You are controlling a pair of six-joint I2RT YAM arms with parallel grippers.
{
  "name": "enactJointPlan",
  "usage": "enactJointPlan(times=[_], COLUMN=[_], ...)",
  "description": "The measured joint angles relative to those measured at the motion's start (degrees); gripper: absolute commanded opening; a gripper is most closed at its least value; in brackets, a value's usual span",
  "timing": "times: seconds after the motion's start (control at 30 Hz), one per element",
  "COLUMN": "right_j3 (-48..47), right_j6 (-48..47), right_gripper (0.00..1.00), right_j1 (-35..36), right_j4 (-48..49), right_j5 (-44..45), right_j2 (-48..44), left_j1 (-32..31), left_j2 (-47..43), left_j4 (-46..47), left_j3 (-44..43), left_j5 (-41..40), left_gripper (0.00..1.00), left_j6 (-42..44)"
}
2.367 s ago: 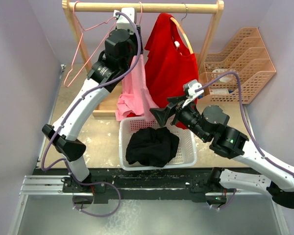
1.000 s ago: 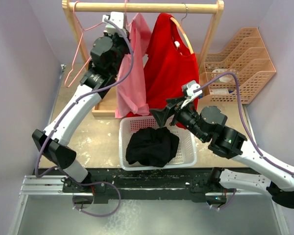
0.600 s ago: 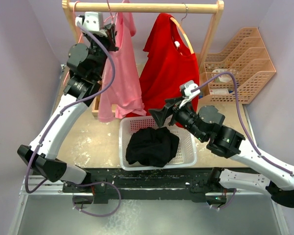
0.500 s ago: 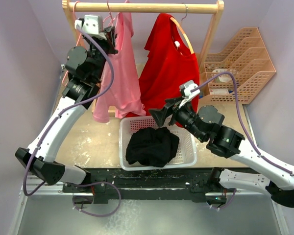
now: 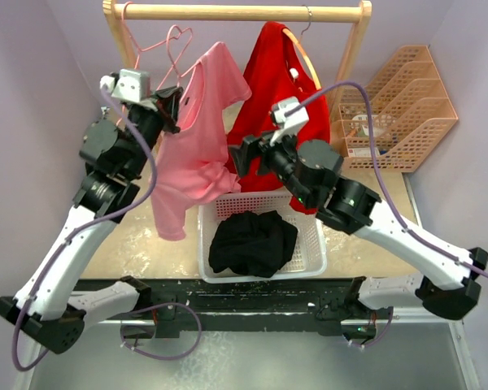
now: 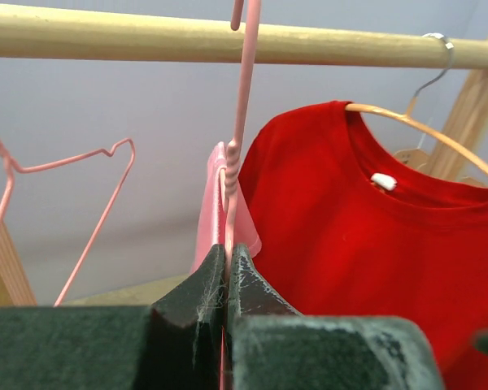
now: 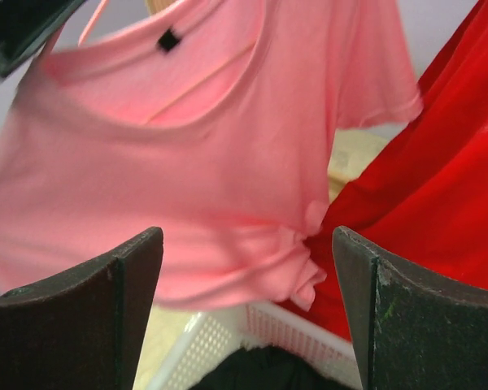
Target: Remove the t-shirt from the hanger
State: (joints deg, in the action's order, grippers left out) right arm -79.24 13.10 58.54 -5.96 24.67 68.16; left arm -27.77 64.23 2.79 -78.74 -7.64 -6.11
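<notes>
The pink t-shirt (image 5: pixel 193 134) is still on its pink hanger (image 6: pixel 232 162), so by the look of it the task is only partly under way. The neckline sits up at the wire and the body hangs slantwise, above the desk (image 5: pixel 171 236) and just left of the white basket (image 5: pixel 313 244). The left claw (image 6: pixel 226 276) is closed tight on the hanger's twisted neck, just under the hook. In the left wrist view the hanger's stem runs up in front of the wooden rail (image 6: pixel 106 36), and the hanger seems already lifted clear of it. The right claw (image 7: pixel 246 236) is spread wide and holds nothing. It faces the shirt's lower half at close range, with the cloth between its fingers in view but not touched, as far as I can tell. What is left, I judge, is for it to take hold of the fabric and draw the shirt off. A red t-shirt (image 5: pixel 281 89) hangs beside it, and a black garment (image 5: pixel 252 240) lies in the basket.
</notes>
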Motion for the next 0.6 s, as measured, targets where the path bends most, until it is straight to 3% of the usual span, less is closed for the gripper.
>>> enactJointPlan(times=[0.2,0.6], right_j3=[-10.32,-13.97], right_j6=[-3.91,-5.07], right_gripper=[0.84,0.79], right_j1=[-0.52,-3.37], right_j4=[2.62,7.54], right_j5=[2.12,1.22], right_j2=[10.29,20.22], left_j1=[0.00,0.00], left_j2=[-7.32,-9.66], left_j4=[-3.10,-7.69], left_j3=[1.79,2.97], left_j5=[2.34,4.76], left_gripper=[0.00,0.00], left_j6=[-3.41,-8.17])
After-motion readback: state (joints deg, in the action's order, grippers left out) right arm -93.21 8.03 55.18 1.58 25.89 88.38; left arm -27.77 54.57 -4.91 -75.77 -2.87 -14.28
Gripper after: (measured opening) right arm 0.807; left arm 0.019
